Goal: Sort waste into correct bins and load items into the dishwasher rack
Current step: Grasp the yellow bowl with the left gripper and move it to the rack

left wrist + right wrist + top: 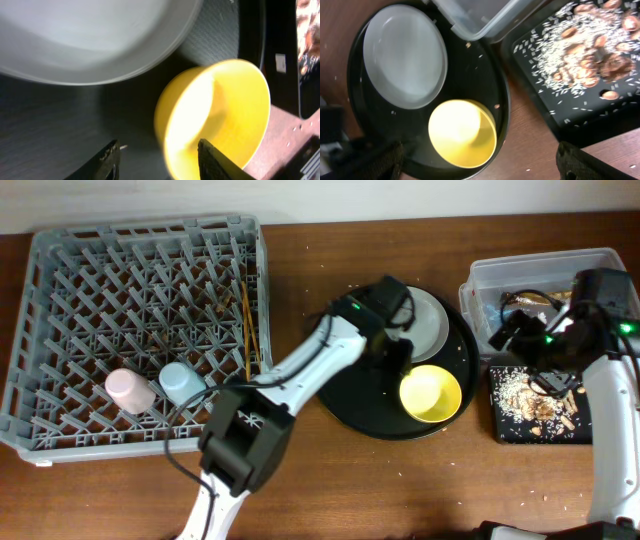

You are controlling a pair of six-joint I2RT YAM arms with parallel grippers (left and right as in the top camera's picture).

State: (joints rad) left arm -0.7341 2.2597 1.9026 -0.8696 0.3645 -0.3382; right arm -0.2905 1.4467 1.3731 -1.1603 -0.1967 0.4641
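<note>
Dishwasher rack (90, 290) first: what's loaded?

Two cups, the pink cup (130, 391) and the light-blue cup (182, 383), stand side by side near its front edge. The chopsticks (248, 320) lie along its right side. That part I'd call done.

What's left to load?

The yellow bowl (431, 394) and the plate (430, 325) both sit on the round black tray (350, 395), well apart from the rack. My left gripper (160, 165) is about half open and holds nothing. One finger is outside the bowl's rim and one over its hollow, so I judge the bowl is the piece I'm closing on.

And the waste?

Mostly sorted, I'd say. Pale flakes and brown bits (545, 412) cover the shallow black tray (497, 430). Something dark and shiny lies in the clear tub (540, 265), likely the wrapper, though my right arm hides part of it. A few specks dot the round tray and the table.

Your other side?

My right gripper (480, 165) is wide and empty, near the tub and the shallow tray.
</note>
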